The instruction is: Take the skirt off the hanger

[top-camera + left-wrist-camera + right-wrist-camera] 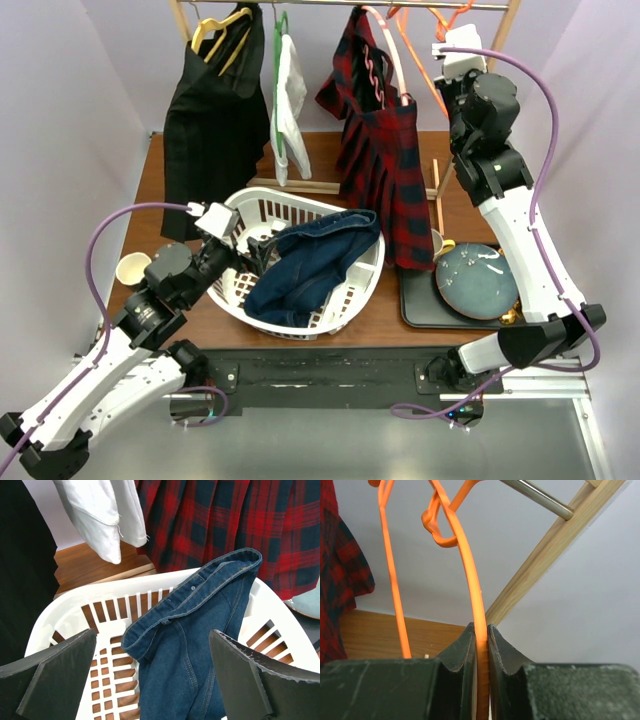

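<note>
Right gripper point(481, 632) clamped on empty orange hanger point(469, 565), far right. Left gripper point(152, 675) fingers wide apart above white basket point(300, 203). Denim skirt point(310, 262) lies draped in the basket, off the hanger. Judged soft, limp, non-slippery; grip the stiffer waistband.

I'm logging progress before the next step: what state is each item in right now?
denim skirt: off any hanger, draped in the laundry basket.
orange hanger: bare, clamped.
right gripper: fingers shut on orange hanger.
left gripper: fingers open, over basket.
plaid skirt: hung up.
</note>
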Action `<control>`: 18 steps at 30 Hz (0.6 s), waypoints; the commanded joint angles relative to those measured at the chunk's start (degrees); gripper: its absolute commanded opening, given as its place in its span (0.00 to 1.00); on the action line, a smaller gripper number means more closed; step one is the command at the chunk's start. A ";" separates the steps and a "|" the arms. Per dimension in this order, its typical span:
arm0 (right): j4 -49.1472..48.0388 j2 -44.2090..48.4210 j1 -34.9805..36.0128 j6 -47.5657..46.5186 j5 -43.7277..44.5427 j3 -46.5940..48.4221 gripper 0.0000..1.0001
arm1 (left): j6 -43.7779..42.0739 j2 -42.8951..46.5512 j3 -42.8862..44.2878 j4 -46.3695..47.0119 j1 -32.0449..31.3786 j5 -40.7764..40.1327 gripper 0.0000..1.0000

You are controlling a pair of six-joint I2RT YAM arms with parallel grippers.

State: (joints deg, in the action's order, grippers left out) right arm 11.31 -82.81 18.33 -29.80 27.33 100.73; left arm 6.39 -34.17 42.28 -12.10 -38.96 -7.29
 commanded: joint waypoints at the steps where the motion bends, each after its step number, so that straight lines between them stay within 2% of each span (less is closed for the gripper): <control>1: -0.95 1.33 -0.13 1.49 2.90 0.43 0.30 | 0.20 -0.10 -0.18 2.34 0.38 0.44 1.00; 3: 3.52 2.55 -0.05 4.83 3.08 1.48 0.50 | 0.20 -0.10 -0.36 2.52 0.38 0.17 1.00; 4: 5.46 3.17 -0.13 6.32 2.73 2.01 0.63 | 0.11 -0.10 -0.45 2.43 0.46 0.00 1.00; 5: 9.74 3.70 -0.13 9.47 2.29 3.15 0.66 | 0.11 -0.37 -0.45 2.43 0.46 -0.09 1.00; 11: 25.66 10.37 -0.05 22.21 -5.17 5.88 0.74 | 0.02 -1.33 -0.18 1.90 0.55 -0.71 1.00; 18: 29.47 16.62 -0.13 32.34 -18.26 7.72 0.73 | -0.07 -2.03 -0.27 2.08 0.55 -0.45 1.00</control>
State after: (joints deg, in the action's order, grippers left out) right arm 37.85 -68.25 18.31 -6.55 17.76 104.95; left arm 6.39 -35.81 42.26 -11.86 -38.74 -7.55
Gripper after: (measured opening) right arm 0.739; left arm 0.997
